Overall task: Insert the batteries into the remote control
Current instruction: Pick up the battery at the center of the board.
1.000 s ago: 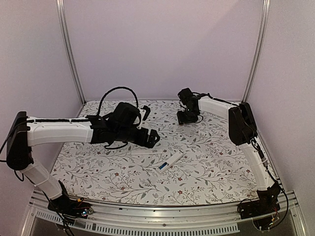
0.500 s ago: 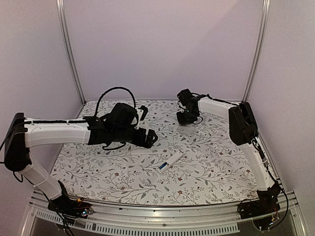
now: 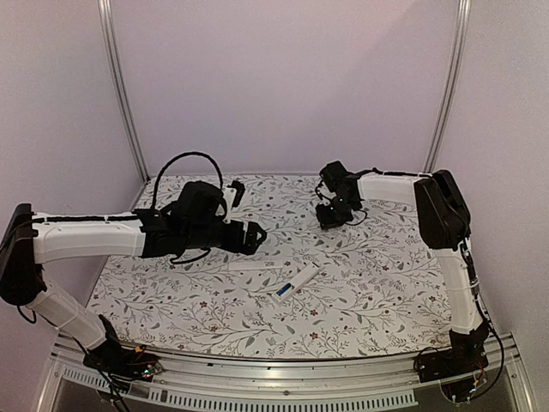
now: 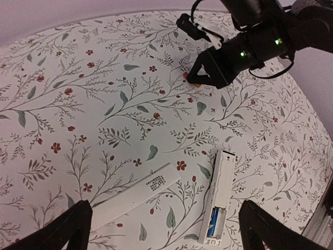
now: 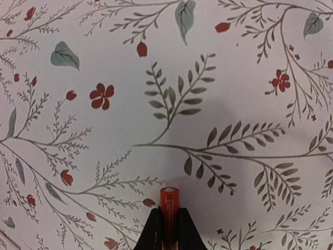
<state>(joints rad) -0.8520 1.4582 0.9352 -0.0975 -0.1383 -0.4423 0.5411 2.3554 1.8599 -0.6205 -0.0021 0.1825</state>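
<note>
**Battery in hand.** The right claw [image 5: 169, 217] is pinched shut on the orange-red battery [image 5: 169, 200]. Its two fingers [image 5: 152, 229] clamp the lower body so that one end pokes out beyond the tips, low over the flowered worktop [image 3: 377, 292]. Whether the cell has cleared the surface cannot be told.

The grip sits well apart from the remote control [image 4: 218, 190], on its far side. The remote lies back up with its recess open at the near end. The blue battery [image 4: 214, 225] is seated in one slot, and the slot beside it looks free. Just left of the remote lies a white cover strip [image 4: 136, 199]. The left claw [image 4: 165, 205] hangs over the remote with jaws spread wide, holding nothing.

The carry to the remote appears to come next. Lift straight, turn the wrist until the cell lies parallel to the blue one, then lower it into the free slot, one end first against its contact. Gripped so near one end, the cell may pivot between the fingers. Polarity marks are too small to read.
</note>
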